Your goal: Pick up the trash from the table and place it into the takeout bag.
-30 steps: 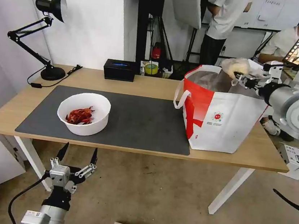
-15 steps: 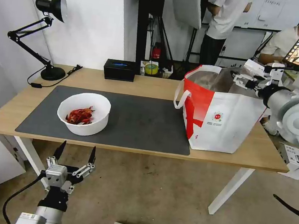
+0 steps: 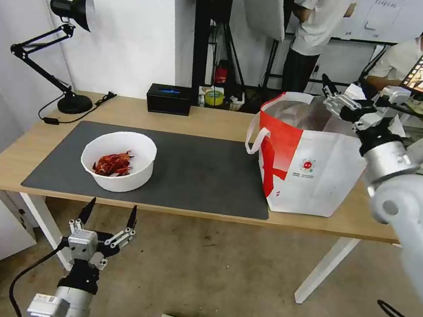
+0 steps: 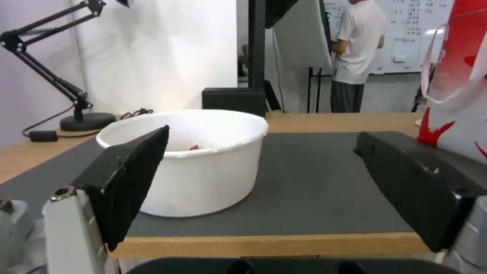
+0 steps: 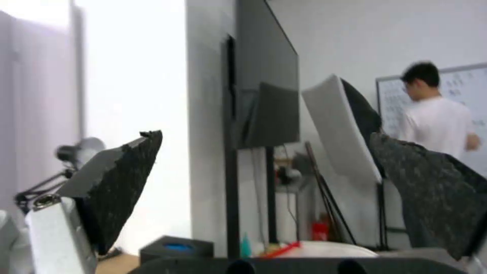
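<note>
Bowl: a round white bowl (image 3: 118,160) sits on the left part of the dark mat (image 3: 204,175), holding red crayfish shells (image 3: 113,163).
Bag: the white-and-red tote (image 3: 309,163) stands open on the right end of the wooden table (image 3: 211,122), its foil lining showing and a loop handle hanging at its side.
Right gripper: the right gripper (image 3: 350,96) is above the tote's far rim, fingers spread, holding nothing.
Left gripper: the left gripper (image 3: 108,215) waits below the table's front edge, in front of the bowl, fingers spread wide.
Around: a black tissue box (image 3: 169,99) and a black desk lamp (image 3: 60,47) stand along the back edge.

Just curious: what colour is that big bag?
White with red, silver inside; the bag shows best in the head view.
</note>
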`<state>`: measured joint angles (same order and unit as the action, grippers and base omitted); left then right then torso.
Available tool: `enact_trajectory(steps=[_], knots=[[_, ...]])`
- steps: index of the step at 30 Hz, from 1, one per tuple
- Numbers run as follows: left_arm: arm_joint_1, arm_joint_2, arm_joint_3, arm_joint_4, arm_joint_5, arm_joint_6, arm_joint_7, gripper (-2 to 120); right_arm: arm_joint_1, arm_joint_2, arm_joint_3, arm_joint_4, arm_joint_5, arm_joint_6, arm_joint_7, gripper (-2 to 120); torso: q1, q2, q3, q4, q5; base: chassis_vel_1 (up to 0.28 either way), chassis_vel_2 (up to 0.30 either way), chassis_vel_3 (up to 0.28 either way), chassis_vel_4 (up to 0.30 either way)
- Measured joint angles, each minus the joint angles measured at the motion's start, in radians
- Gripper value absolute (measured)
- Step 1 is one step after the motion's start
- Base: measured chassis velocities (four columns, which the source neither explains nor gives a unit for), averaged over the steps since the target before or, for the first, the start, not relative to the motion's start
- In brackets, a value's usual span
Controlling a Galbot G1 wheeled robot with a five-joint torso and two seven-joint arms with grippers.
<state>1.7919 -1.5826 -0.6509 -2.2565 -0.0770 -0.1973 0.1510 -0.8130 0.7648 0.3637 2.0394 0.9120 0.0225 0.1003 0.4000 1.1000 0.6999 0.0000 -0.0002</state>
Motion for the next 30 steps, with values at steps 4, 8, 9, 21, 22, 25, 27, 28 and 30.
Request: enact_trajectory(steps=[4,8,9,21,22,25,27,28,30], knots=[[-0.006,0.021,-0.006,0.0,-0.018,0.021,-0.031,100,-0.092,0.036,0.015,0.068,-0.107,0.041,0.0,100,0.0,0.0,0.0,0.0001,-0.0002,0.0,0.0,0.0,0.0],[-0.012,0.04,-0.009,-0.007,-0.032,0.04,-0.043,100,-0.165,0.074,0.021,0.096,-0.173,0.054,-0.001,100,0.0,0.0,0.0,-0.0001,0.0001,0.0,0.0,0.0,0.0],[-0.019,0.051,-0.011,-0.008,-0.041,0.049,-0.048,100,-0.216,0.104,0.028,0.106,-0.208,0.062,0.001,100,0.0,0.0,0.0,0.0002,-0.0003,0.0,0.0,0.0,0.0],[-0.047,0.096,0.006,0.016,-0.059,0.078,-0.066,100,-0.504,0.323,0.075,0.076,-0.456,0.134,-0.002,100,0.0,0.0,0.0,0.0,-0.0001,0.0,0.0,0.0,0.0],[-0.052,0.104,0.008,0.022,-0.062,0.078,-0.066,100,-0.525,0.344,0.079,0.07,-0.476,0.141,-0.004,100,0.0,0.0,0.0,0.0,0.0,0.0,0.0,0.0,0.0],[-0.061,0.117,0.011,0.035,-0.072,0.08,-0.066,100,-0.556,0.373,0.081,0.054,-0.515,0.158,-0.007,100,0.0,0.0,0.0,0.0,0.0,0.0,0.0,0.0,0.0],[-0.067,0.127,0.011,0.041,-0.081,0.082,-0.066,100,-0.575,0.389,0.082,0.042,-0.539,0.17,-0.011,100,0.0,0.0,0.0,-0.0001,-0.0001,0.0,0.0,0.0,0.0],[-0.071,0.134,0.011,0.045,-0.087,0.086,-0.066,100,-0.588,0.398,0.082,0.037,-0.55,0.174,-0.013,100,0.0,0.0,0.0,0.0001,0.0,0.0,0.0,0.0,0.0],[-0.078,0.151,0.012,0.055,-0.105,0.094,-0.069,100,-0.614,0.417,0.077,0.026,-0.58,0.179,-0.014,100,0.0,0.0,0.0,-0.0001,0.0,0.0,0.0,0.0,0.0]])
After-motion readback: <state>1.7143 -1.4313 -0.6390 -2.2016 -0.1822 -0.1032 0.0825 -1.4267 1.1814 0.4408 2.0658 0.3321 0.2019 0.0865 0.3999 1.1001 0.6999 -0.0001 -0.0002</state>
